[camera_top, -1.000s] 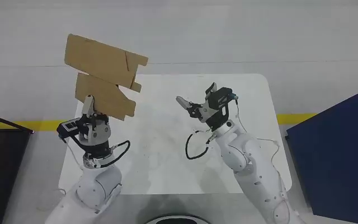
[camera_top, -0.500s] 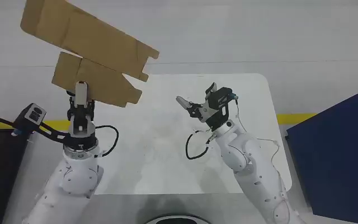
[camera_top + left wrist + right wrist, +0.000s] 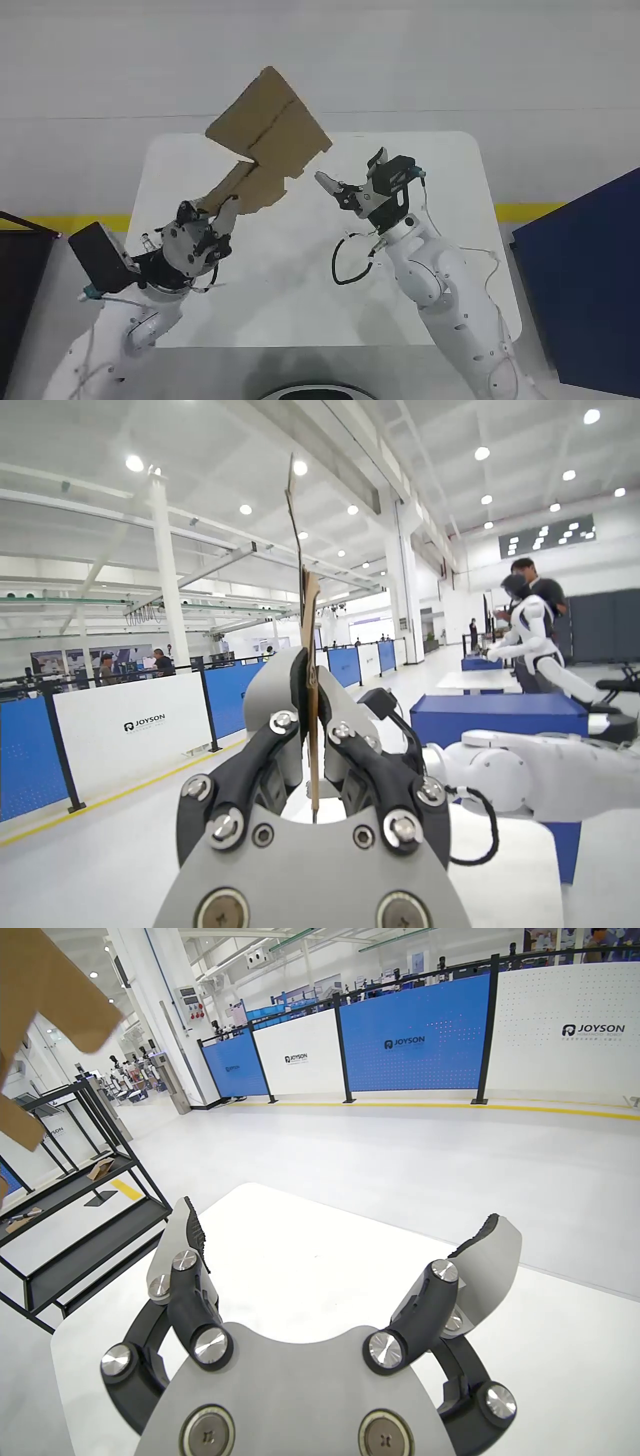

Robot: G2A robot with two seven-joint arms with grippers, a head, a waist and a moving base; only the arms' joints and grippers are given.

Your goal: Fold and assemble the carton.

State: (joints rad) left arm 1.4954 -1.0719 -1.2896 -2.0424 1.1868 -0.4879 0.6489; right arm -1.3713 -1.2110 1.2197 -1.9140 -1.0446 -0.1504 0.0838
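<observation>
The flattened cardboard carton (image 3: pixel 268 140) is held in the air by the left hand (image 3: pixel 222 212), which is clamped shut on one of the carton's lower flaps. In the left wrist view the sheet (image 3: pixel 306 600) runs edge-on straight up between the two pads of that hand (image 3: pixel 311 672), pinched from both sides. The left hand sits above the worktop (image 3: pixel 420 260) near its left edge, and from there the carton slants up and away, its broad panel reaching over the far edge near the far-left corner. The right hand (image 3: pixel 350 173) hovers over the middle of the worktop, jaws spread wide and holding nothing. It is just beside the carton's nearest flap and apart from it. From the right wrist, the carton's flaps (image 3: pixel 55 993) show beyond the open hand (image 3: pixel 345 1223).
</observation>
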